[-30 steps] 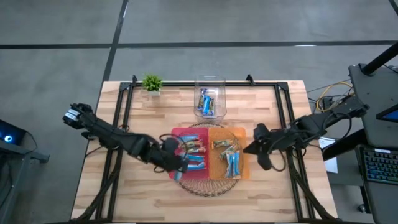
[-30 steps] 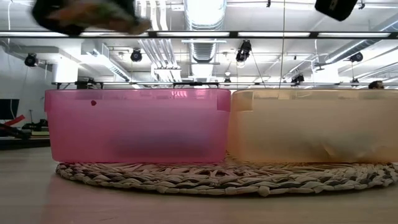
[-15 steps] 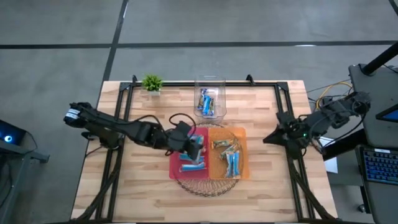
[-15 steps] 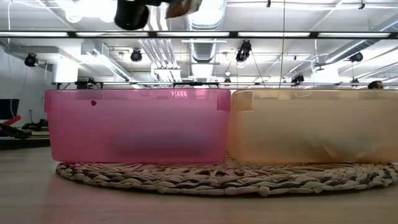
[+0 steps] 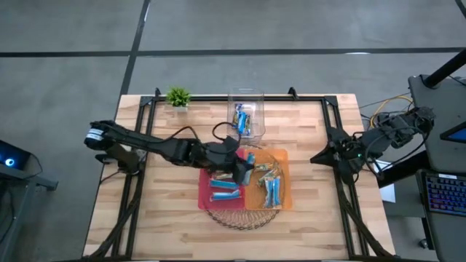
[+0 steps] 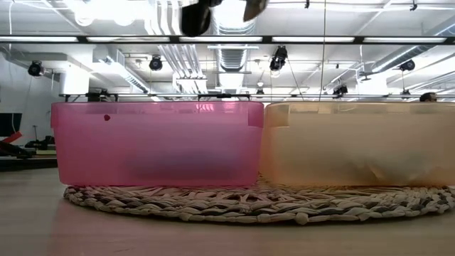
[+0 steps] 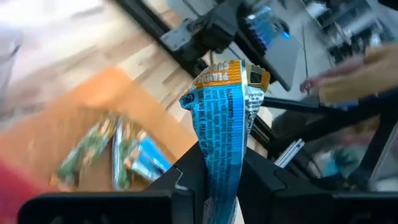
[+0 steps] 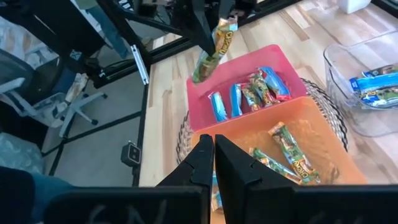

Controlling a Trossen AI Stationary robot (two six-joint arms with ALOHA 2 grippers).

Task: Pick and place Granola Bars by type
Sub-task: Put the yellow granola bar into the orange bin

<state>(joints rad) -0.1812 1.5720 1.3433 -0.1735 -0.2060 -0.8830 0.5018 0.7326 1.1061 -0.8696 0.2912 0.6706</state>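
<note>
My left gripper hovers above the line where the pink bin meets the orange bin, shut on a blue granola bar with an orange end. The right wrist view shows that bar in the air over the pink bin. Several bars lie in each bin, both of which stand on a woven mat. More bars lie in a clear tub at the far side. My right gripper is shut and holds nothing, at the table's right edge. My left gripper pinches the bar about its middle between its two fingers. The fingers reach in from the table's left, slanting a little downward, and cross the bar. The bar's orange end sticks out from between the fingers. The bar is lifted clear of both bins.
A small green plant stands at the far left corner. Black frame rails run along the table's left, far and right sides. Bare wood lies left of and in front of the mat.
My left gripper has carried the blue bar up from the pink bin's near left corner and toward the table's right, to the line between the bins, rolling its wrist on the way. My right gripper has drawn back from the orange bin to the table's right edge, staying shut.
</note>
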